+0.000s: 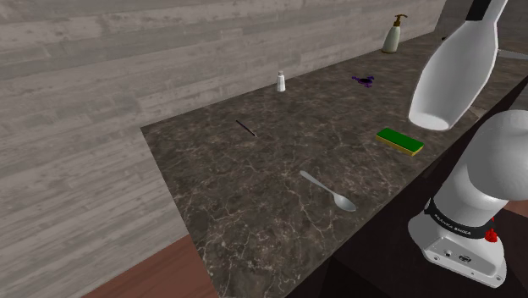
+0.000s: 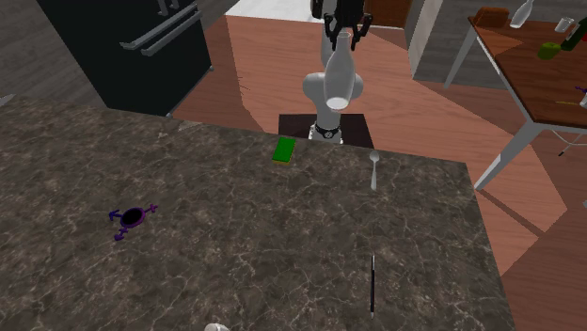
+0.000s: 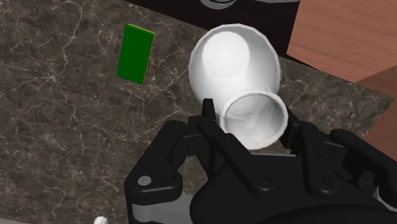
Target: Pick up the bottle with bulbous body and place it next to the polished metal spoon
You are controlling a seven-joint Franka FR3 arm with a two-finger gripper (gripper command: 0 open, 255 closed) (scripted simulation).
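My gripper (image 3: 252,119) is shut on the neck of a white bottle (image 3: 234,58) with a bulbous body. The bottle (image 1: 453,72) hangs base down, well above the counter's edge by the stand. Seen from across the counter, the black gripper (image 2: 342,30) clasps the bottle (image 2: 339,83) from above. A polished metal spoon (image 1: 328,190) lies flat on the dark marble counter (image 1: 254,195), on the shoulder view's lower left of the bottle. In the second exterior view the spoon (image 2: 373,170) lies to the right of the bottle, near the far edge.
A green block (image 1: 399,140) (image 3: 136,53) lies near the stand-side edge. On the counter also lie a black pen (image 1: 245,128), a purple object (image 1: 364,80), a small white shaker (image 1: 281,81) and a soap dispenser (image 1: 393,35). A table (image 2: 527,85) stands on the wooden floor beyond.
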